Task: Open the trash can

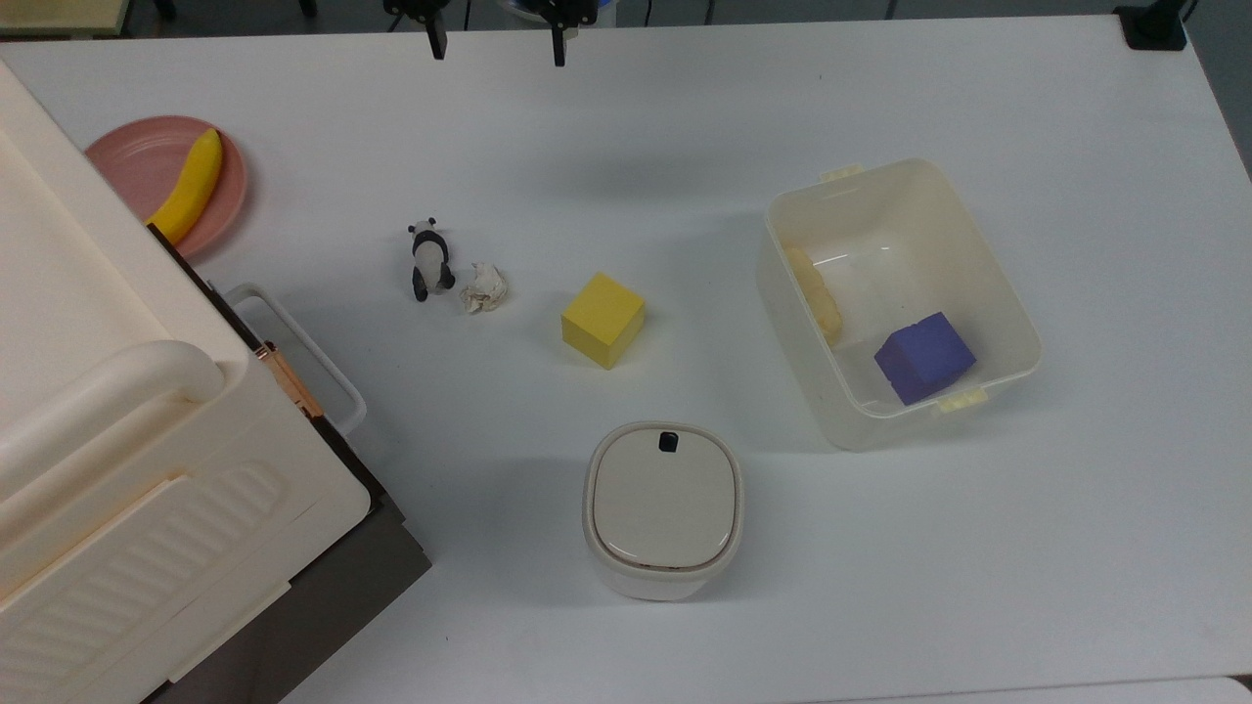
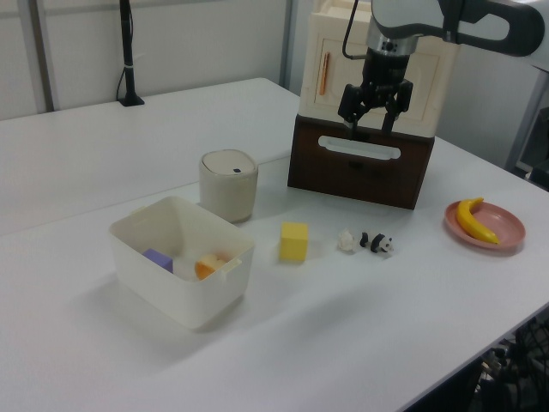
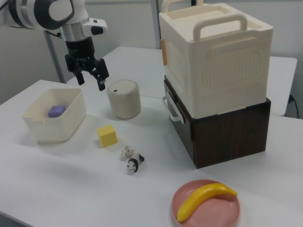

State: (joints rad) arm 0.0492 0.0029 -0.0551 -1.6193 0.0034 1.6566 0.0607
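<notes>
The trash can (image 1: 663,508) sits on the white bench (image 1: 1027,548) with its beige lid (image 1: 662,499) lying flat and shut, the small black button (image 1: 668,442) at the lid's edge on the side facing the yellow cube (image 1: 603,320). In the top view it stands just below that cube, between the big cream ribbed box (image 1: 108,460) on the top view's left and the translucent tub (image 1: 895,298) on the top view's right.

The gripper (image 3: 91,78) hangs in the air well above the bench, touching nothing. Its two fingers (image 3: 101,83) are spread wide with only air between them. In the right view it hovers up and to the left of the trash can, between the can and the tub.

The tub holds a purple block (image 1: 924,357) and a pale yellowish piece (image 1: 815,291) lying against its wall. A small panda figure (image 1: 428,258) stands beside a crumpled white scrap (image 1: 483,287), near the cube. Farther off, a banana (image 1: 188,186) lies on a pink plate (image 1: 132,156). The ribbed box rests on top of a dark brown case (image 3: 222,132).
</notes>
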